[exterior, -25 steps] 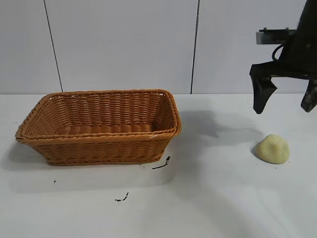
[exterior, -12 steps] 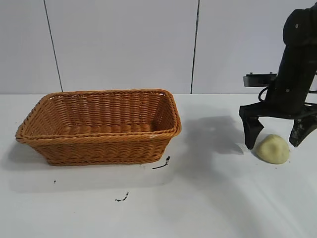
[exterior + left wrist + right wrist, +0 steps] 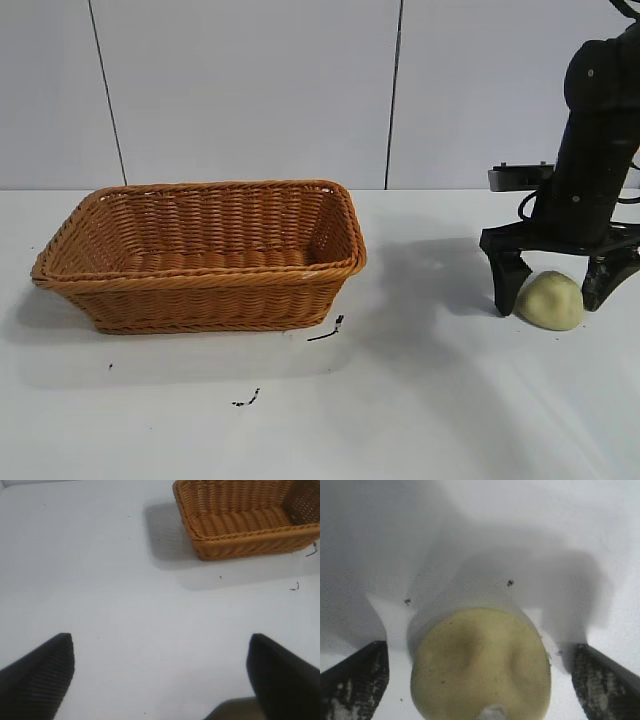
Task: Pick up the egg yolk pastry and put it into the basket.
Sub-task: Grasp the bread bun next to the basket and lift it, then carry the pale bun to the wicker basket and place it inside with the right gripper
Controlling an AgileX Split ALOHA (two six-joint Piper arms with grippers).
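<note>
The egg yolk pastry (image 3: 551, 300), a pale yellow dome, lies on the white table at the right. My right gripper (image 3: 556, 298) is open and lowered around it, one finger on each side with a gap to each. In the right wrist view the pastry (image 3: 481, 664) sits between the two dark fingertips (image 3: 355, 677), untouched. The orange-brown wicker basket (image 3: 200, 285) stands at the left and holds nothing; it also shows in the left wrist view (image 3: 240, 535). My left gripper (image 3: 161, 655) is open and empty above bare table, outside the exterior view.
Two small black marks lie on the table in front of the basket, one (image 3: 327, 330) near its right corner and one (image 3: 247, 399) nearer the front. A white panelled wall stands behind the table.
My right gripper has come down from above the table and slightly left, so its open fingers now straddle the pastry. The pastry and basket have not moved.
</note>
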